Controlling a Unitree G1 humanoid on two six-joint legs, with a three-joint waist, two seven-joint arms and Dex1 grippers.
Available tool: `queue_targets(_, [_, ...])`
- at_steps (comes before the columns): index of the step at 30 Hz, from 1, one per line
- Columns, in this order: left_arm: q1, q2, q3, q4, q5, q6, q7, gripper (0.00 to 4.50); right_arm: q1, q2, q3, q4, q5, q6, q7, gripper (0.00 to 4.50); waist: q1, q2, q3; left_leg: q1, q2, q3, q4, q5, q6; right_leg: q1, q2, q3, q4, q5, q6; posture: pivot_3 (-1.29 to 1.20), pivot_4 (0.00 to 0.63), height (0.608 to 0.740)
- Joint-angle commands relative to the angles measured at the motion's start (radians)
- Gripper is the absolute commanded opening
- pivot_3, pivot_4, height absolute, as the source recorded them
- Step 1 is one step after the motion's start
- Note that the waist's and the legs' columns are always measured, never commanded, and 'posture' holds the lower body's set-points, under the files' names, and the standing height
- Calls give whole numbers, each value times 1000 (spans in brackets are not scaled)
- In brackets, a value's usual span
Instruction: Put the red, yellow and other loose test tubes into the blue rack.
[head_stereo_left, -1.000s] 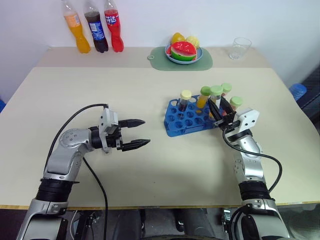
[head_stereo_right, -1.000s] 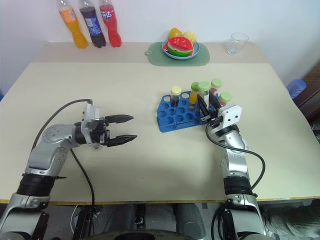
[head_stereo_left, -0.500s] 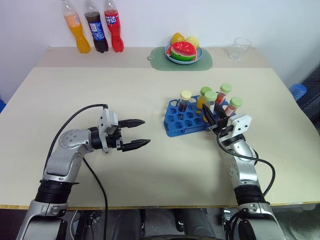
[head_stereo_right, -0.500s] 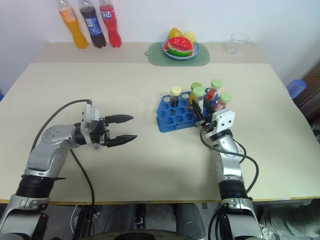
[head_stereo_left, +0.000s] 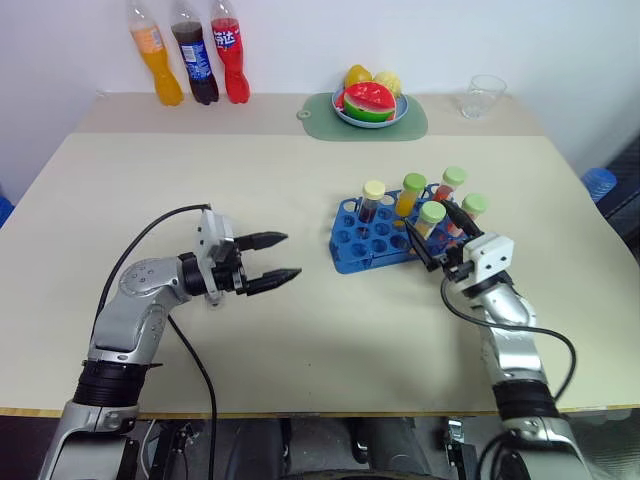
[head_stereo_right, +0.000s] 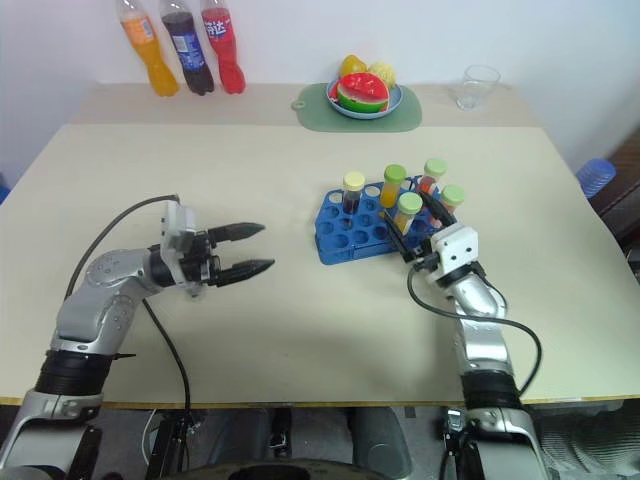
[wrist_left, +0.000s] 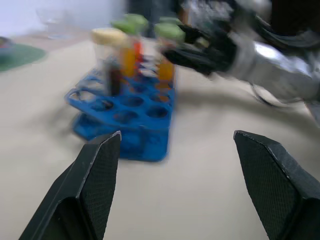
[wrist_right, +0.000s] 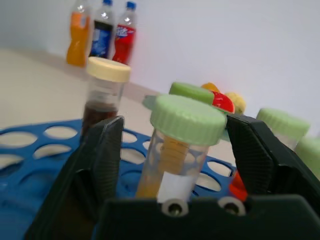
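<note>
- The beige, matte tabletop (head_stereo_left: 300, 180) filled most of the scene, with a raised ledge of the same colour along its far edge against a plain white wall (head_stereo_left: 560, 40).
- The bright blue rectangular plastic rack (head_stereo_left: 372, 238) with its grid of round holes stood right of the middle of the tabletop.
- Five short clear capped test tubes stood upright in the rack: a cream-capped one with dark liquid (head_stereo_left: 372, 200) at the left, a green-capped yellow-orange one (head_stereo_left: 410, 194) beside it, a green-capped red one (head_stereo_left: 451, 186) farther right, another green-capped tube (head_stereo_left: 473, 208) at the right end, and a green-capped orange one (head_stereo_left: 430, 219) nearest the right end effector.
- The right end effector (head_stereo_left: 437, 244) sat at the rack's near right corner, its black fingers spread on either side of that nearest tube without pressing it.
- The left end effector (head_stereo_left: 276, 256) hovered over bare tabletop well left of the rack, jaws wide and holding nothing.
- On the far ledge stood three tall soda bottles (head_stereo_left: 190, 62) at the left, a green mat with a blue fruit bowl (head_stereo_left: 366, 102) in the middle, and a clear glass (head_stereo_left: 483, 96) to the right.
</note>
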Motion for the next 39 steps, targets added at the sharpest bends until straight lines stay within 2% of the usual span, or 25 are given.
queue_targets(1, [-50,-39,104,-88,-71,152,239,3713,99,-87,-14,-192,49,116,62,3642,1,0,0,0,0,0,0,0,0,0,0,0,0,0,0,0,150,740])
queue_targets(6, [-82,1,145,-205,-15,460,573,3713,274,-223,-75,-351,130,247,155,3642,-2,0,0,1,0,-1,0,0,0,1,0,0,0,0,1,0,150,740])
queue_targets(8, [-150,32,173,-194,-35,730,692,3713,319,-279,-109,-398,174,276,208,3642,-2,-1,0,1,0,-1,-1,0,0,1,1,0,0,0,0,0,150,740])
queue_targets(10, [-228,37,220,-174,-52,977,770,3713,332,-325,-128,-440,222,303,263,3642,-2,-1,1,2,0,-1,0,0,0,1,1,0,1,0,0,0,150,740])
queue_targets(12, [-323,-1,306,-148,-45,1191,815,3713,306,-369,-136,-470,269,333,313,3642,-2,-2,1,2,0,-2,0,0,0,1,2,0,1,0,1,0,150,740])
queue_targets(14, [-368,3,339,-102,-90,1281,866,3713,272,-398,-133,-485,297,358,346,3642,-3,-3,1,2,-1,-2,0,0,0,2,2,0,1,0,1,0,150,740])
queue_targets(16, [-380,20,352,-63,-149,1290,935,3713,230,-411,-121,-488,316,379,370,3642,-5,-2,1,3,-1,-3,0,0,0,2,2,0,1,0,1,0,150,740])
queue_targets(19, [-381,94,343,38,-331,1290,1083,3713,170,-420,-85,-484,345,401,435,3642,-3,-4,2,3,0,-4,-1,0,0,2,2,0,2,0,1,0,150,740])
queue_targets(24, [-395,151,338,207,-656,1290,1415,3713,128,-431,-39,-446,361,404,565,3642,6,-4,2,3,-1,-8,-1,0,0,2,1,-1,2,0,1,0,150,740])
queue_targets(29, [-391,175,305,354,-992,1290,1758,3713,72,-413,-5,-401,331,387,609,3642,5,-5,2,3,-6,-9,0,0,-1,3,-6,-2,2,0,1,0,150,740])
queue_targets(31, [-333,218,217,334,-1263,1161,1956,3713,56,-405,2,-389,327,385,613,3642,3,-5,2,3,-7,-10,0,0,-1,4,-7,-2,2,0,2,0,150,740])
queue_targets(32, [-312,227,185,320,-1353,1105,2036,3713,47,-401,6,-384,323,384,614,3642,2,-5,2,3,-7,-10,0,0,-1,4,-8,-2,2,1,3,0,150,740])
queue_targets(34, [-294,194,171,297,-1414,1029,2152,3713,35,-394,13,-374,316,379,619,3642,4,-5,2,3,-6,-12,0,0,-2,3,-12,-2,7,1,4,0,150,740])
queue_targets(39, [-307,73,195,273,-1414,943,2368,3713,22,-386,19,-360,307,370,620,3642,24,-5,2,5,-13,-12,1,3,-5,5,-15,-5,8,-1,1,0,150,740])
